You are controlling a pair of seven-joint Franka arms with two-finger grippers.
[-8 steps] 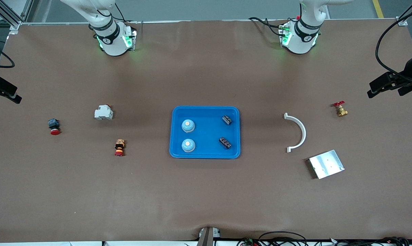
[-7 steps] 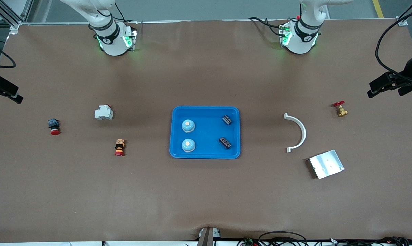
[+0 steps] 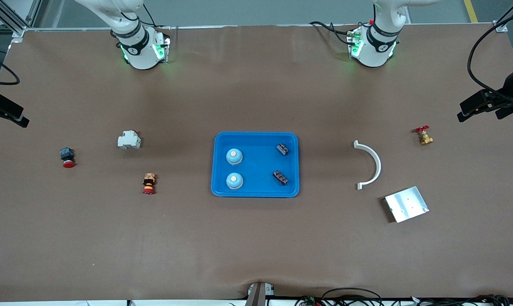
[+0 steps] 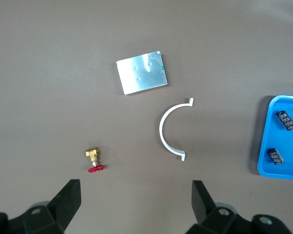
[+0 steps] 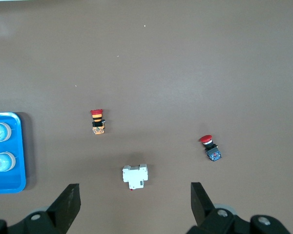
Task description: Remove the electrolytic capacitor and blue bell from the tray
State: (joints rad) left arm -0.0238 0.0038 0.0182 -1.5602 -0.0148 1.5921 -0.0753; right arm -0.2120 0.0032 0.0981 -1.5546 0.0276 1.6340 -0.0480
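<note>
A blue tray (image 3: 256, 189) lies mid-table. In it sit two light-blue bells (image 3: 234, 156) (image 3: 234, 181) toward the right arm's end and two black capacitors (image 3: 282, 149) (image 3: 280, 177) toward the left arm's end. The right wrist view shows the bells (image 5: 0, 132) (image 5: 1, 162), and the left wrist view shows the capacitors (image 4: 285, 120) (image 4: 276, 156). My left gripper (image 3: 488, 111) (image 4: 136, 204) hangs open high over the left arm's end of the table, holding nothing. My right gripper (image 3: 1, 119) (image 5: 136, 204) hangs open high over the right arm's end, also holding nothing.
Toward the left arm's end lie a white half-ring (image 3: 372, 165), a metal plate (image 3: 406, 204) and a brass valve with a red handle (image 3: 424, 136). Toward the right arm's end lie a white breaker (image 3: 129, 140), a red push button (image 3: 67, 157) and an orange-red button (image 3: 148, 183).
The right gripper has drifted slightly at the edge of the front view. Nothing on the table has moved.
</note>
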